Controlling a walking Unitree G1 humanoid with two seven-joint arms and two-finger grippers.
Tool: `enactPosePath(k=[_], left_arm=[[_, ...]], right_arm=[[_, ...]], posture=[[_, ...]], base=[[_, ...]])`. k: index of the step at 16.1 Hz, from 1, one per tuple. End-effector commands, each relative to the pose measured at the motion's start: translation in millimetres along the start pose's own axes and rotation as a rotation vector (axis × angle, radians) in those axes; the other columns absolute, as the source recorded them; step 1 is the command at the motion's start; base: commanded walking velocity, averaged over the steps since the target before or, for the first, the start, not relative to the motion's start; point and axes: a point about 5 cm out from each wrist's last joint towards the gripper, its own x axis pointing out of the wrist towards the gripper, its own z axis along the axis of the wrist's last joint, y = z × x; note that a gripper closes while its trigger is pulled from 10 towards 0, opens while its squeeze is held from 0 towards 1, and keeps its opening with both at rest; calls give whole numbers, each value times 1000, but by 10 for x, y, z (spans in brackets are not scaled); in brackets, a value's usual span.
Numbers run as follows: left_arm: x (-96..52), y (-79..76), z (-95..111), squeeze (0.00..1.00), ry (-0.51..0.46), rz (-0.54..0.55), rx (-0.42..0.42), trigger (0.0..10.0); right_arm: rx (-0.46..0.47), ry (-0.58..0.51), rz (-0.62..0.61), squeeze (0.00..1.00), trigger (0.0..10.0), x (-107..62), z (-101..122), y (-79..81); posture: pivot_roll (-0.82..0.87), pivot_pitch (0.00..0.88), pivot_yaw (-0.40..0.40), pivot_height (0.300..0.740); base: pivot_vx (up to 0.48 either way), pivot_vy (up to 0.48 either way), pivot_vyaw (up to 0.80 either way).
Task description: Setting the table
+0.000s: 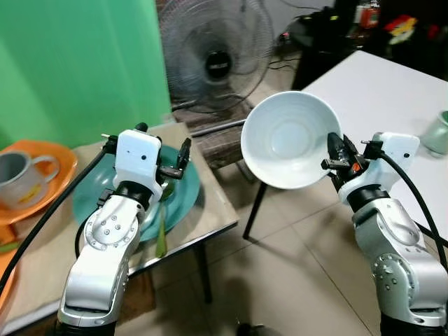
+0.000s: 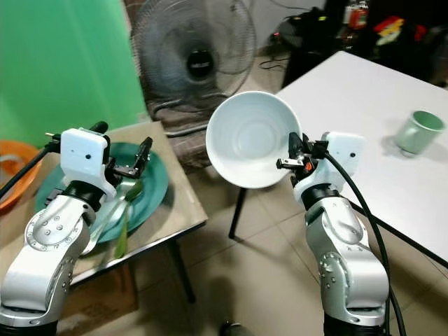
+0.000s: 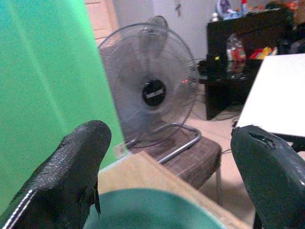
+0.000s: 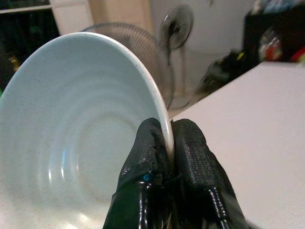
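Observation:
My right gripper [image 1: 334,155] is shut on the rim of a pale white bowl [image 1: 288,138], holding it tilted in the air between the two tables; in the right wrist view both fingers [image 4: 190,157] pinch the bowl [image 4: 81,143] edge. My left gripper [image 1: 183,155] hangs open and empty over a teal plate [image 1: 183,187] on the wooden side table [image 1: 210,210]. A green spoon [image 1: 162,227] lies on that plate. An orange plate [image 1: 61,164] with a grey mug [image 1: 21,178] sits at the far left.
A white table [image 1: 392,91] stands to the right with a pale green cup [image 1: 437,133] on it. A standing fan [image 1: 217,56] and a stool are behind, by a green wall. Tiled floor lies between the tables.

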Motion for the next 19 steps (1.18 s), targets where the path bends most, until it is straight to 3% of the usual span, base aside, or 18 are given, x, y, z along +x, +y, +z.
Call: enactPosePath(k=[1, 3, 6, 10, 18, 19], left_arm=[[10, 3, -2, 0, 7, 8, -17, 10000], [15, 16, 7, 0, -6, 29, -38, 10000], [11, 11, -26, 0, 0, 40, -41, 10000], [13, -21, -36, 0, 2, 35, -50, 10000], [13, -20, -56, 0, 4, 34, -43, 10000], [16, 9, -69, 0, 12, 61, -87, 10000]], right_arm=[[-56, -74, -44, 0, 10000, -4, 88, -41], [16, 3, 34, 0, 10000, -25, -4, 9], [30, 50, 20, 0, 10000, -49, -109, 13], [49, 73, -6, 0, 10000, -47, -155, -24], [51, 90, -27, 0, 10000, -56, -179, -55], [54, 97, -32, 0, 10000, -57, -187, -55]], posture=[[-70, 0, -8, 740], [-69, 0, -10, 740], [-73, 0, -16, 740], [-75, 0, -14, 740], [-79, 0, -9, 740], [-79, 0, -11, 740]], base=[[0, 0, -800], [0, 0, -800], [0, -214, -267], [0, -333, -416], [0, -366, 0], [0, 0, 0]])
